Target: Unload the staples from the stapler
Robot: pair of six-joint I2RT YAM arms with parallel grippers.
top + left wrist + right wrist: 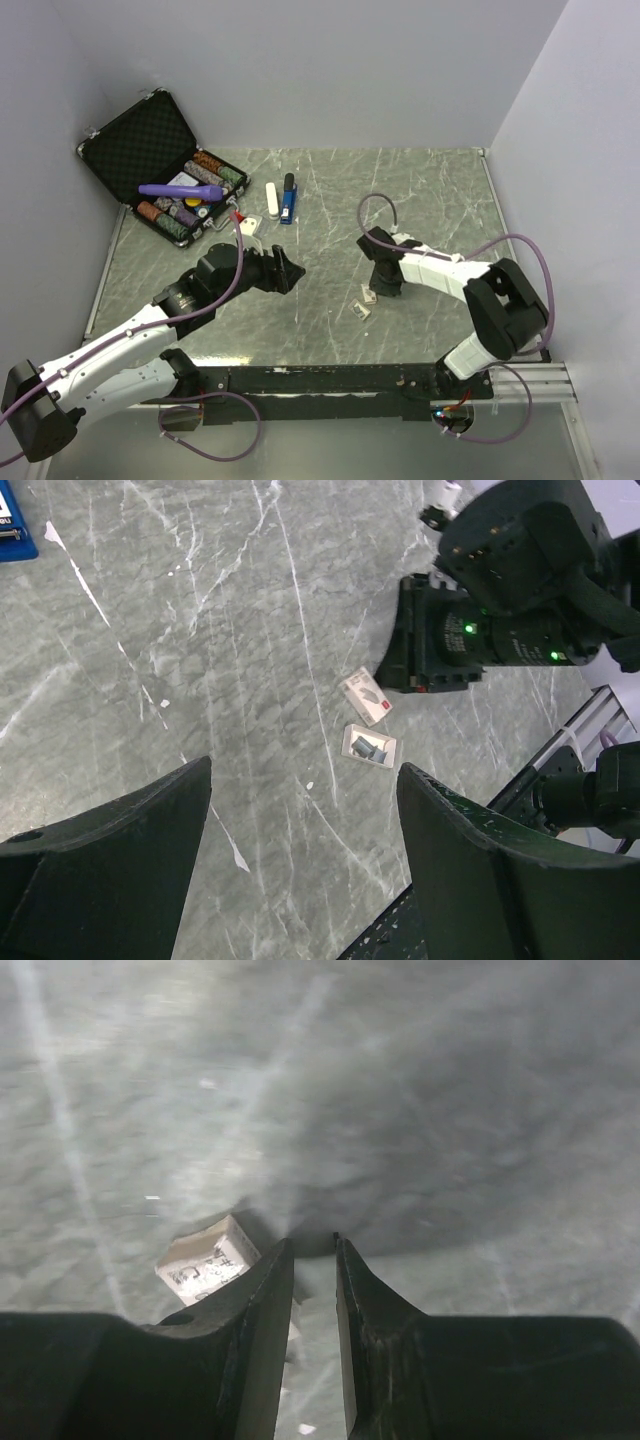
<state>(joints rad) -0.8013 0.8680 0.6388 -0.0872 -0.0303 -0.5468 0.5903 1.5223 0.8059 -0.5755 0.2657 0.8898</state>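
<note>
Looking down from above, we find the stapler (288, 198) lying flat toward the far side of the desk (440, 190). It sits just beside a white bar (271, 200) and near an open black case (140, 150), across which a purple tube (180, 190) rests. Neither arm touches the stapler.

Our left tool (290, 272) hangs over the middle of the desk, well apart from the stapler. Its wrist view shows the left tool (305, 770) released, jaws spread wide with only bare desk between them.

Our right tool (385, 287) points down at the desk next to two small pale boxes (364, 303). In its wrist view the right tool (313, 1245) is clenched to a thin slit with nothing visible in it, and one box (207, 1257) lies just beside a finger.
</note>
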